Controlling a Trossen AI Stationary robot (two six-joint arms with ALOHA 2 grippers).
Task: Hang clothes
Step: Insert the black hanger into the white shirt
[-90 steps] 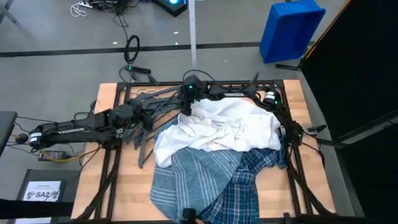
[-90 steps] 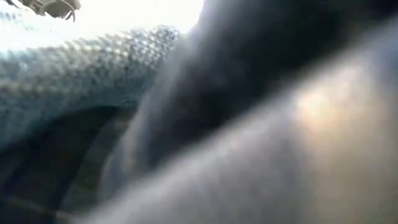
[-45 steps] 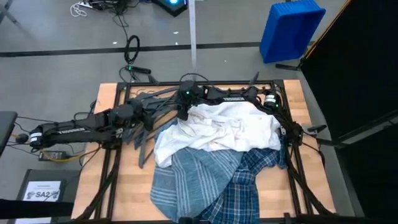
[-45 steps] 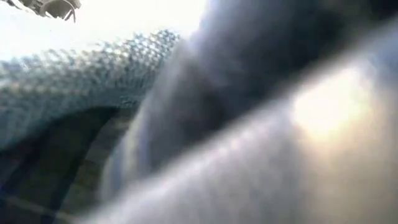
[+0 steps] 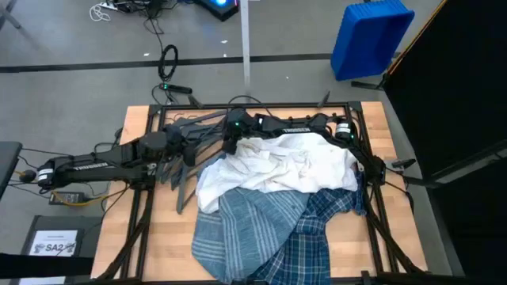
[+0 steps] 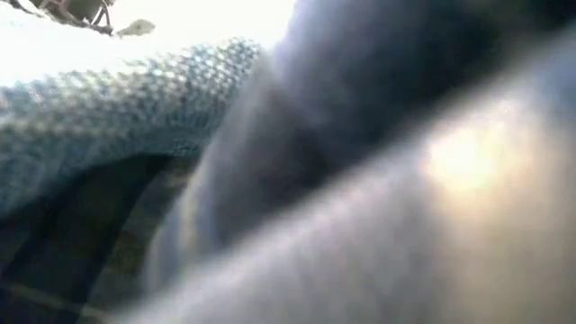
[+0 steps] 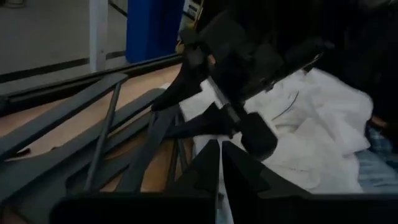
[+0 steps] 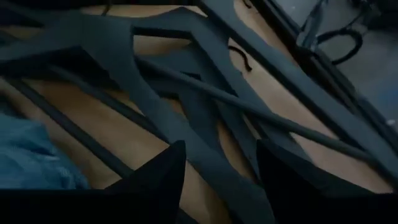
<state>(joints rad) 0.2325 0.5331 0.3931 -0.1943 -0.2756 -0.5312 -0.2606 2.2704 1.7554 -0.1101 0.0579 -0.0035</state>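
Your right gripper point(image 5: 230, 141) hovers with its fingers apart over the hangers point(image 5: 190, 146), beside the white shirt point(image 5: 277, 166). Your left gripper point(image 5: 168, 142), fingers nearly closed, rests among the hangers.

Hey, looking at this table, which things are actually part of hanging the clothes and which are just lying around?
Part of the job:
white shirt
striped blue-grey shirt
blue plaid shirt
dark hangers
right tool, open over the hangers
left tool, shut, at the hanger pile

Just lying about:
blue bin
cables on the floor
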